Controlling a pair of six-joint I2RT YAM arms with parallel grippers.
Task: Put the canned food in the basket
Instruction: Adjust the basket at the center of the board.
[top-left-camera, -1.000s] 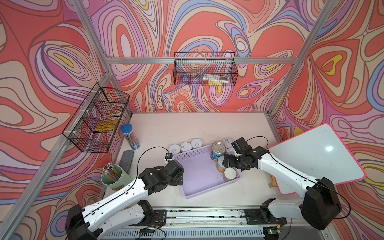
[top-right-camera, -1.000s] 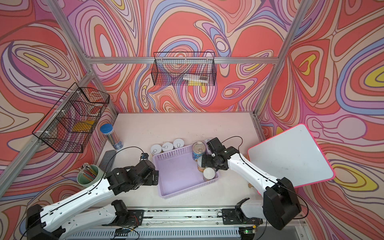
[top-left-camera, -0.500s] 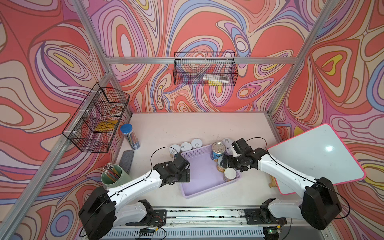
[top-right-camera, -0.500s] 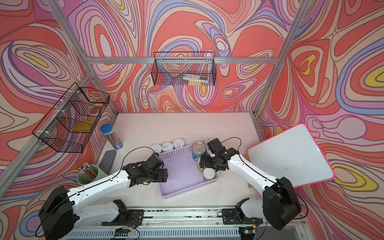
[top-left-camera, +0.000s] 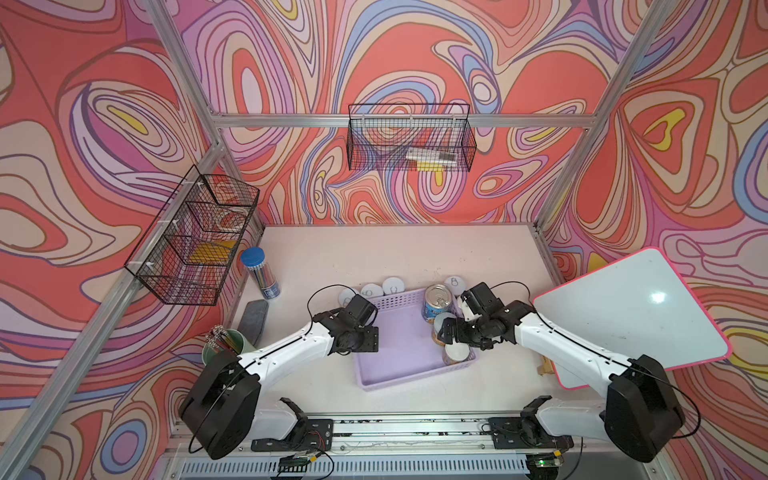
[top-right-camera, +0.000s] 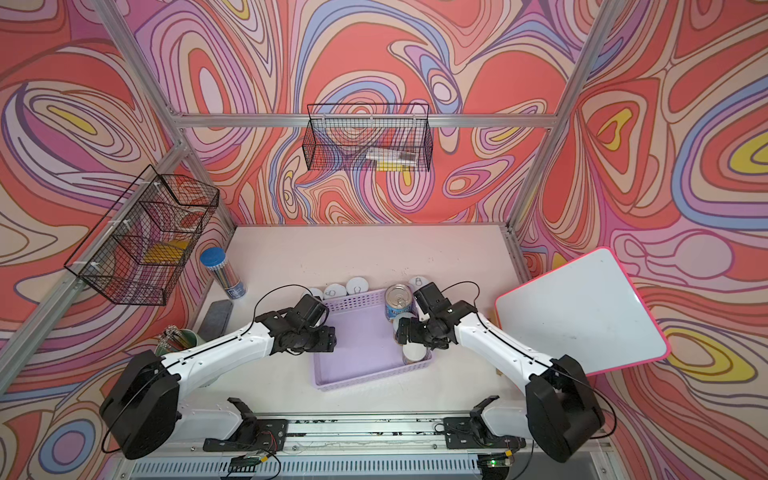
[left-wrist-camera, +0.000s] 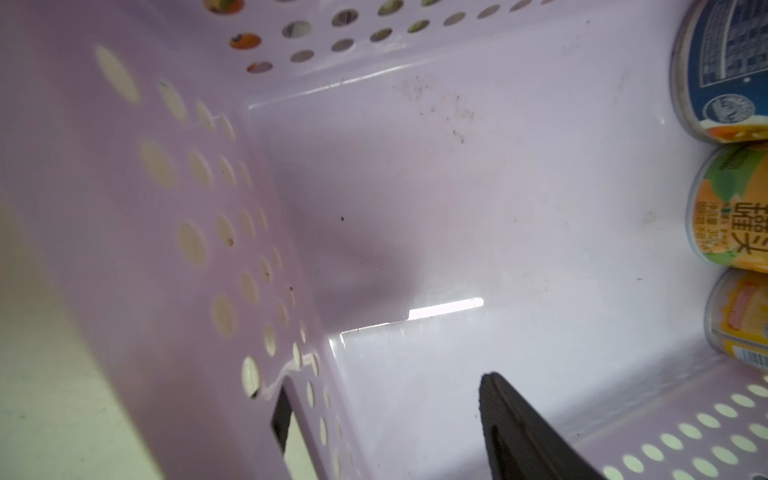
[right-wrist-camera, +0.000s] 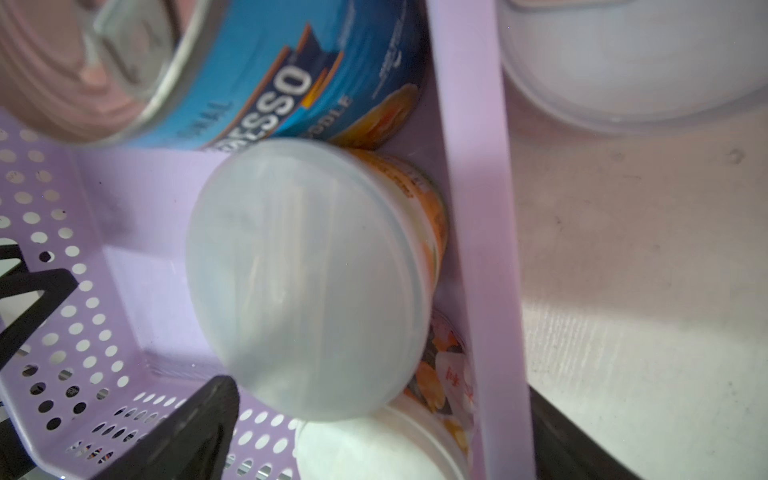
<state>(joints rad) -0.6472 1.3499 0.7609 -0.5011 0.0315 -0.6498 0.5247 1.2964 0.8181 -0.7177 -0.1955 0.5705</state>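
Steadying looks like your left gripper's (top-left-camera: 369, 338) job: its jaws sit either side of the basket's (top-left-camera: 399, 353) left wall, though you cannot tell whether they pinch it. Behind the basket's far wall, white-lidded cans (top-left-camera: 393, 284) wait on the bench (top-left-camera: 374, 253). Against the basket's right wall stand the blue can (top-left-camera: 437, 302), reading "ESSO", and an orange-labelled can (right-wrist-camera: 303, 270) with Chinese characters, between your right gripper's (top-left-camera: 451, 332) wide-spread jaws.

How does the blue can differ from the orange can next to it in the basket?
The blue can is bigger than the orange can. The blue can has a bare metal pull-tab lid; the orange can has a whitish plastic cap. Both stand upright along the same wall of the basket.
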